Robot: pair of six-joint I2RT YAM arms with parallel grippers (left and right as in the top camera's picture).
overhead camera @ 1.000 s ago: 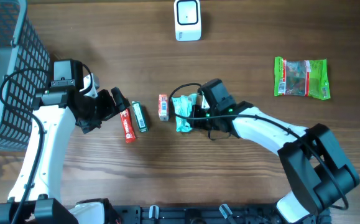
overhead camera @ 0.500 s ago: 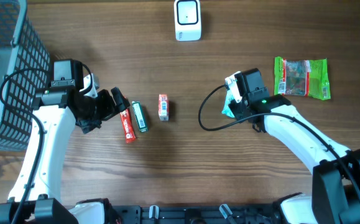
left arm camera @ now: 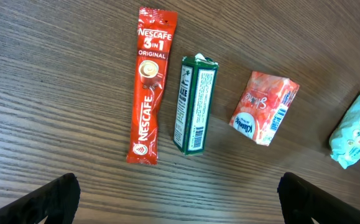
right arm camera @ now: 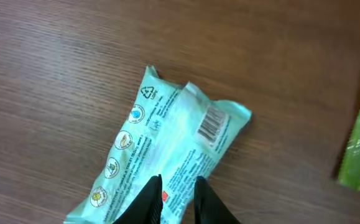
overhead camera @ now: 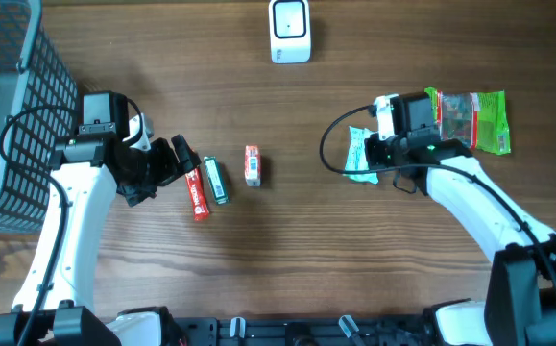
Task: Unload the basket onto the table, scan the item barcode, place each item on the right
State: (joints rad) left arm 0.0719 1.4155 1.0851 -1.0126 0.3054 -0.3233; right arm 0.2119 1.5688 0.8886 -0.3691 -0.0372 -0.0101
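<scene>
Under the right claw (right arm camera: pixel 175 199), a crinkled mint-green packet (right arm camera: pixel 167 162), barcode (right arm camera: pixel 212 126) up; grip on it unclear; left claw (left arm camera: pixel 180 199) wide apart.

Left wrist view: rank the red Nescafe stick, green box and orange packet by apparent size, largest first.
1. Red Nescafe stick, clearly largest.
2-3. Green box and orange packet: the box is longer, the packet wider, too close to rank.

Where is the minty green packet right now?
In the overhead view, the mint packet lies on the right side of the table, at the fingertips of the right gripper, with the green snack bag farther right.
</scene>
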